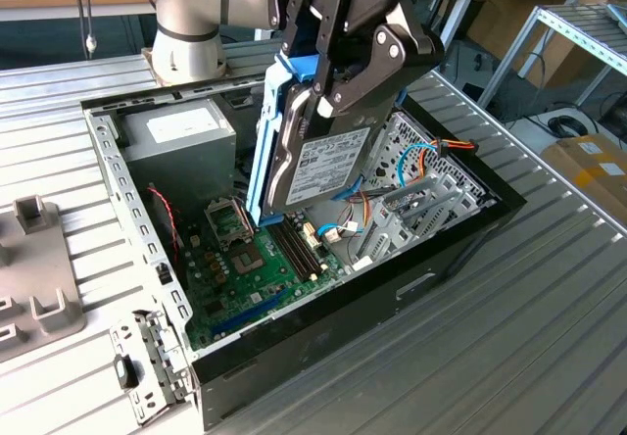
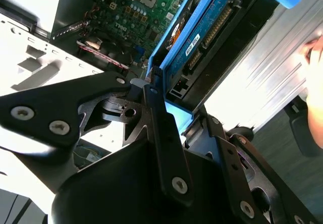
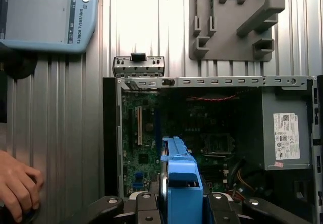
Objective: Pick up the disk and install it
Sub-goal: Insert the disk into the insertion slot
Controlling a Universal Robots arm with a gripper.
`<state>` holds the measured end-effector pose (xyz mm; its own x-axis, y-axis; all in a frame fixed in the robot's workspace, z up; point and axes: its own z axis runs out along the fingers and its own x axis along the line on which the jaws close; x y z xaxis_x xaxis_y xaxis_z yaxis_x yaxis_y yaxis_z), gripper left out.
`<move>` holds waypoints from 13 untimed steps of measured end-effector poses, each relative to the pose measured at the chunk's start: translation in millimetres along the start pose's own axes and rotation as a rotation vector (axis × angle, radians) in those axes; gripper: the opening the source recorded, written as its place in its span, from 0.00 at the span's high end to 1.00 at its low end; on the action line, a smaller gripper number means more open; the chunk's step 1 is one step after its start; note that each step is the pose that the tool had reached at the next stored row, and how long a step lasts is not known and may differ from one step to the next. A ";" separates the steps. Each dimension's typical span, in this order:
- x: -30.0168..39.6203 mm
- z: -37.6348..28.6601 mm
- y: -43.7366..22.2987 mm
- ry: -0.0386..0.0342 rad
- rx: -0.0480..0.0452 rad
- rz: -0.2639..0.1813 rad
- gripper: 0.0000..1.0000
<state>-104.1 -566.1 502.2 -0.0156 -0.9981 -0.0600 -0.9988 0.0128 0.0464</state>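
A grey holder [image 1: 39, 298] lies at the tabletop [image 1: 519, 337] edge on the exterior view's left. Next comes the open computer case [image 1: 411, 288], near the tabletop's middle. Above its green board [image 1: 245, 268] the pincer [image 1: 318, 97] is clenched on the disk [image 1: 328, 161], held on edge and tilted, its lower end well above the board.

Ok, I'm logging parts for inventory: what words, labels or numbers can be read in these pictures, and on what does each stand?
White label on the disk: print too small to read.
White label on the power supply: print too small to read.
Grey casing of the pendant: one line of maker's lettering, not quoted here.
Markings on the motherboard: too blurred to read.
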 end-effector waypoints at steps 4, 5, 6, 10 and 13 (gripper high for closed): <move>1.0 0.0 -0.9 -0.0001 0.0001 0.000 0.63; 1.2 0.0 -1.1 0.0000 0.0001 0.000 0.63; 1.4 -0.1 -1.5 0.0000 0.0000 0.000 0.63; 2.3 -0.1 -2.8 -0.0001 0.0000 0.000 0.63; 2.9 0.0 -4.1 -0.0001 0.0000 0.000 0.63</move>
<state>-100.1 -569.0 501.8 -0.0155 -0.9981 -0.0600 -0.9988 0.0127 0.0464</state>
